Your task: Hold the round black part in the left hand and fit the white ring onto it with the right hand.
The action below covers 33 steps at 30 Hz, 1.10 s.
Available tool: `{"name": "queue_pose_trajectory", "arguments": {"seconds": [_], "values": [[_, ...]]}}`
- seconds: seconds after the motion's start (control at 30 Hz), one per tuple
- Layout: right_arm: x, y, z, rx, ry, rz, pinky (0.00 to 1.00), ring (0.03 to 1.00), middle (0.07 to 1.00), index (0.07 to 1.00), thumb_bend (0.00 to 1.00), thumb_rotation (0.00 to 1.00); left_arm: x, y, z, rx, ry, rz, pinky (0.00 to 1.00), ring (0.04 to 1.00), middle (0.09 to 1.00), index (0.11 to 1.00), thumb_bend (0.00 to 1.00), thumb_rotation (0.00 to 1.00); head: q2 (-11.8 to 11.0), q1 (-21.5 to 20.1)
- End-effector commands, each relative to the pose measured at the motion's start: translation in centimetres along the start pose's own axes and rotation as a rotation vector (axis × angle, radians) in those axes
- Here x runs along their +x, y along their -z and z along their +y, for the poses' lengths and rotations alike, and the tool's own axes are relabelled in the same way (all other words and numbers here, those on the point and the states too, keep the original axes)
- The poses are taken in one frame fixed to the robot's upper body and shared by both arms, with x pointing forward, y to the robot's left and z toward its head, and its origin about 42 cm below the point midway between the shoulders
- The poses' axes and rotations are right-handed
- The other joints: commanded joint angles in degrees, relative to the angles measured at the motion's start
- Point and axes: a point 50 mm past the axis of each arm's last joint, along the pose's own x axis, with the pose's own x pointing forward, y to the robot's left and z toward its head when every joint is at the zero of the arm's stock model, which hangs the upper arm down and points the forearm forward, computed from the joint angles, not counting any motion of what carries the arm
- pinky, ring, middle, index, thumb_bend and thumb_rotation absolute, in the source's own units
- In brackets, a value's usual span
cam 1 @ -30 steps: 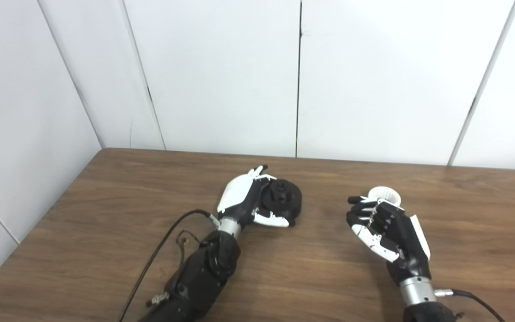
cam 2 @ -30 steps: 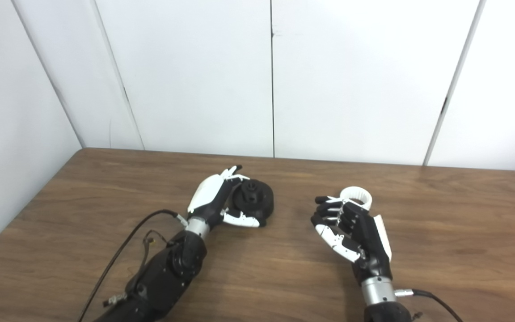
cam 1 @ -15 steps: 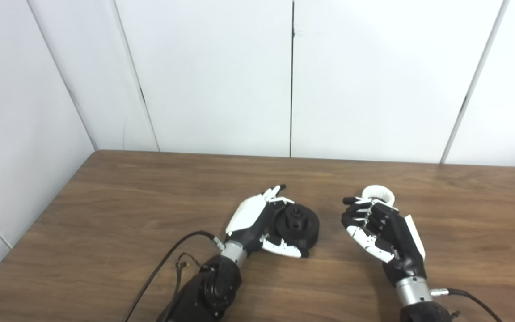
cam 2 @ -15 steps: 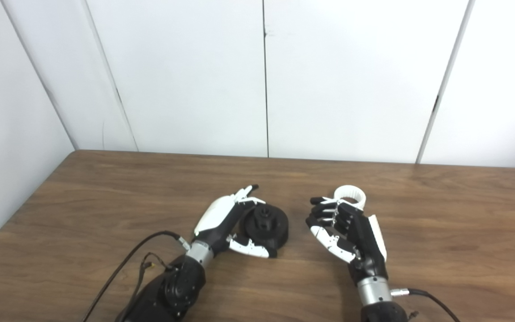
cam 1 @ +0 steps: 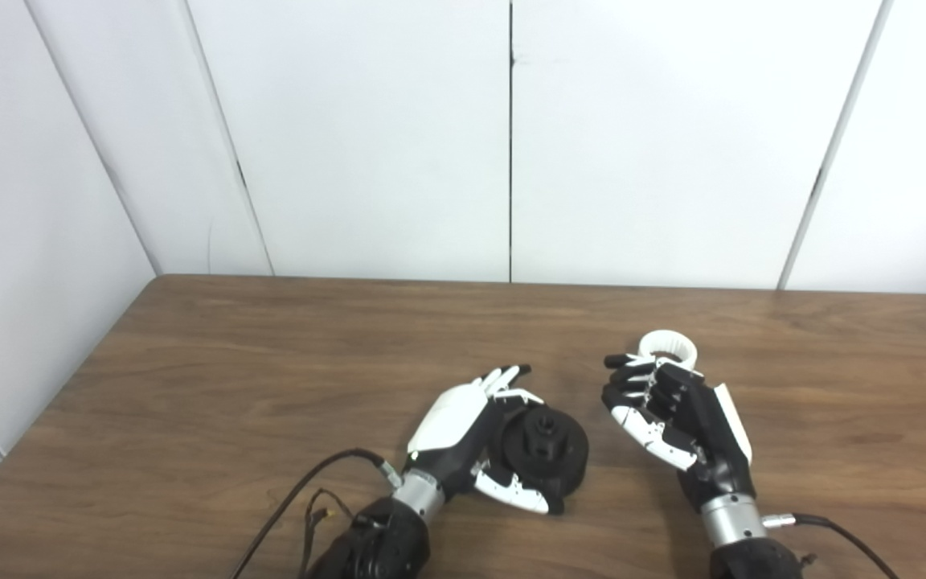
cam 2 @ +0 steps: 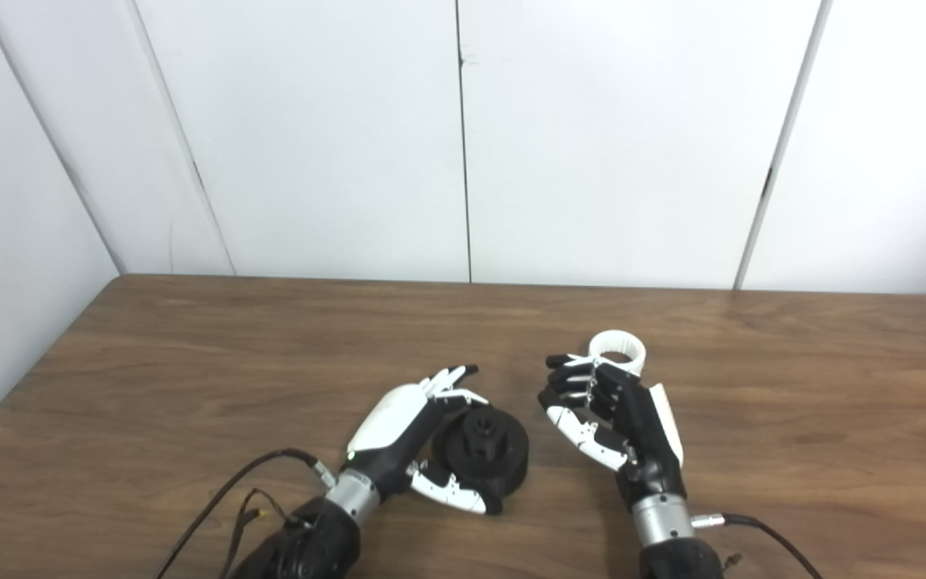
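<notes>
You have one round black part (cam 1: pixel 547 452) cupped in your left hand (cam 1: pixel 471 438), fingers and thumb wrapped around its rim, low over the wooden table (cam 1: pixel 190 386). One white ring (cam 1: pixel 668 348) sits on the table just beyond your right hand (cam 1: pixel 676 410), near the part but apart from it.

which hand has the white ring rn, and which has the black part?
Neither hand has the white ring, which sits on the table beyond the right hand's curled fingers. The left hand cups the round black part low over the table.
</notes>
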Motion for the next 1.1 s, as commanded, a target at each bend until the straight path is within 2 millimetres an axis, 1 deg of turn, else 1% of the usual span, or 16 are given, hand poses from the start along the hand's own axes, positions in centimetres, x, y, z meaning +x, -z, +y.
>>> {"name": "queue_pose_trajectory", "arguments": {"seconds": [0.0, 0.03, 0.1, 0.13, 0.17, 0.2, 0.27, 0.37, 0.57, 0.7, 0.8, 0.93, 1.07], "values": [[-2.1, 1.9, -0.3, -0.006, 0.009, 0.066, 0.48, 0.585, 0.694, 0.498, 0.50, 0.15, -0.2, -0.7, 0.2, 0.035, 0.014, -0.024, 1.00, 1.000, 0.987, 0.590, 0.99, 0.26, -0.1, -1.4], [-2.1, 1.9, -0.1, -0.007, 0.007, 0.064, 0.49, 0.585, 0.692, 0.498, 0.50, 0.15, -0.3, -0.7, 0.2, 0.035, 0.014, -0.022, 1.00, 1.000, 0.989, 0.591, 0.98, 0.27, -0.1, -1.8], [-2.1, 2.0, 0.4, -0.009, 0.004, 0.060, 0.49, 0.588, 0.690, 0.498, 0.50, 0.15, -0.5, -0.4, 0.3, 0.036, 0.010, -0.025, 0.99, 1.000, 0.989, 0.591, 0.98, 0.27, -0.5, -6.2], [-2.1, 2.0, 0.7, -0.007, 0.003, 0.057, 0.49, 0.590, 0.689, 0.498, 0.50, 0.15, -0.6, -0.2, 0.4, 0.034, 0.007, -0.026, 0.99, 1.000, 0.988, 0.590, 0.98, 0.27, -0.5, -6.2], [-2.1, 2.0, 1.0, -0.001, 0.003, 0.057, 0.49, 0.590, 0.688, 0.498, 0.50, 0.15, -0.7, 0.0, 0.6, 0.032, 0.004, -0.027, 0.98, 1.000, 0.987, 0.589, 0.98, 0.27, -0.7, -8.6], [-2.1, 1.9, 1.4, 0.002, 0.005, 0.063, 0.49, 0.587, 0.687, 0.498, 0.50, 0.15, -0.9, 0.2, 0.7, 0.029, 0.001, -0.029, 0.98, 1.000, 0.986, 0.587, 0.98, 0.26, -0.7, -9.7], [-2.1, 1.9, 1.9, 0.005, 0.010, 0.069, 0.49, 0.573, 0.683, 0.498, 0.50, 0.15, -1.1, 0.5, 1.0, 0.026, 0.004, -0.029, 0.98, 1.000, 0.981, 0.586, 0.97, 0.24, -0.6, -10.5], [-2.0, 1.8, 2.4, 0.007, 0.011, 0.065, 0.47, 0.560, 0.679, 0.498, 0.50, 0.15, -1.4, 0.9, 1.1, 0.024, 0.011, -0.033, 0.98, 1.000, 0.980, 0.590, 0.96, 0.24, -0.6, -10.6], [-1.9, 1.7, 2.5, -0.002, 0.012, 0.051, 0.47, 0.554, 0.677, 0.498, 0.50, 0.15, -1.4, 0.9, 1.0, 0.011, 0.014, -0.029, 0.97, 1.000, 0.978, 0.588, 0.96, 0.23, -0.7, -10.9], [-1.7, 1.5, 2.5, -0.112, 0.002, 0.008, 0.45, 0.553, 0.678, 0.498, 0.50, 0.15, -1.3, 0.8, 0.9, 0.001, 0.013, -0.027, 0.98, 1.000, 0.979, 0.589, 0.96, 0.23, -0.9, -12.1], [-1.6, 1.4, 2.7, -0.127, 0.001, -0.001, 0.44, 0.551, 0.675, 0.498, 0.50, 0.15, -1.2, 0.9, 0.9, 0.000, 0.013, -0.027, 0.98, 1.000, 0.979, 0.588, 0.96, 0.23, -1.0, -12.7], [-1.3, 0.9, 2.7, -0.127, 0.010, -0.008, 0.45, 0.555, 0.680, 0.498, 0.50, 0.15, -1.2, 0.9, 1.0, -0.001, 0.015, -0.032, 0.97, 1.000, 0.980, 0.590, 0.96, 0.23, -1.1, -12.8], [-1.1, 0.8, 2.3, -0.161, 0.018, -0.018, 0.48, 0.571, 0.675, 0.498, 0.50, 0.15, -1.3, 1.2, 0.9, -0.004, 0.012, -0.038, 0.97, 1.000, 0.980, 0.591, 0.95, 0.23, -1.2, -12.6]]}}
